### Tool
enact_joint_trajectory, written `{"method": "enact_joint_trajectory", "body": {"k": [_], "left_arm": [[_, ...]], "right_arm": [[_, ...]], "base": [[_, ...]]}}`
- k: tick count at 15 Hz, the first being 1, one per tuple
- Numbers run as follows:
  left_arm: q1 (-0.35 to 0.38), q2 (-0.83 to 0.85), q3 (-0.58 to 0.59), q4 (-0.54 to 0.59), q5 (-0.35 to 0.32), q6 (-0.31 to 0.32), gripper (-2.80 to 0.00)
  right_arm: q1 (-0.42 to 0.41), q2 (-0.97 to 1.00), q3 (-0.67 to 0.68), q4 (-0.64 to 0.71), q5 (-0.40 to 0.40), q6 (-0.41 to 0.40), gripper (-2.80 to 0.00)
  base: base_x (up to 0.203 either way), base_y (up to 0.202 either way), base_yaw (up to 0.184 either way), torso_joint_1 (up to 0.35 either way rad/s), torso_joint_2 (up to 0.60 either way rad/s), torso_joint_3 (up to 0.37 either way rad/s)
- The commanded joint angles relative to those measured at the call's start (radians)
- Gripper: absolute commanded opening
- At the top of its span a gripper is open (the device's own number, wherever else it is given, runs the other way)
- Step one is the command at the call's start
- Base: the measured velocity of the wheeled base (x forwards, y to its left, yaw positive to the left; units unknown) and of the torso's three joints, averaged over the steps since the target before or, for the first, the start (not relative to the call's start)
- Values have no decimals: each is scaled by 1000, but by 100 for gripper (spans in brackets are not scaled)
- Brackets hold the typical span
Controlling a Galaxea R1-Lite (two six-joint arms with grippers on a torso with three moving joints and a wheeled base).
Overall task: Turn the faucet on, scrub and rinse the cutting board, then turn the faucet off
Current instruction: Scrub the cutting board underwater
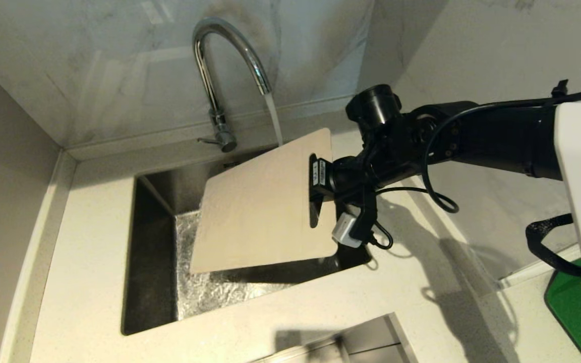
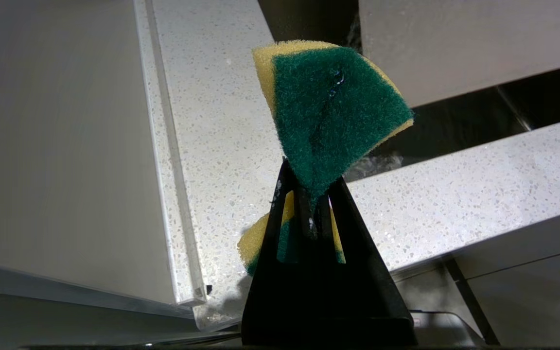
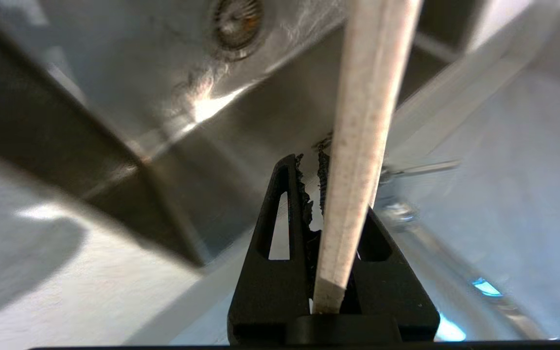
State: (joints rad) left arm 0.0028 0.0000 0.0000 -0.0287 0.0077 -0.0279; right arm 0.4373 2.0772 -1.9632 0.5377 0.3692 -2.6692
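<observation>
place: you're looking at a kitchen | evidence: steel sink (image 1: pixel 154 262) sunk in speckled stone surface (image 1: pixel 89 282), chrome faucet (image 1: pixel 220 75) running, marble-look wall (image 1: pixel 119 60), scrub sponge (image 2: pixel 331 112)

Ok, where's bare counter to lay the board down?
Bare counter runs left of the sink to the wall, and a strip in front of it. The right side is crowded: the right gripper grips the board there, cables trail, and a green thing lies at the far right.
</observation>
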Motion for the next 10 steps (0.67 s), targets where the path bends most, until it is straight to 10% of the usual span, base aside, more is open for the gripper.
{"method": "enact_joint_trajectory", "body": {"k": [1,7,10], "left_arm": [[0,1,2,0,0,-1,-280],[0,1,-20,4,6,26,-280],[-3,106,-239,57,12,44,-280]], "right_arm": [[42,-48,-2,10,-1,-6,-280],[91,-74,-4,10,-13,20,-280],[98,-87,-5,10,-16,20,-280]], "base": [[0,0,0,0,0,0],[0,0,0,0,0,0],[0,0,0,0,0,0]]}}
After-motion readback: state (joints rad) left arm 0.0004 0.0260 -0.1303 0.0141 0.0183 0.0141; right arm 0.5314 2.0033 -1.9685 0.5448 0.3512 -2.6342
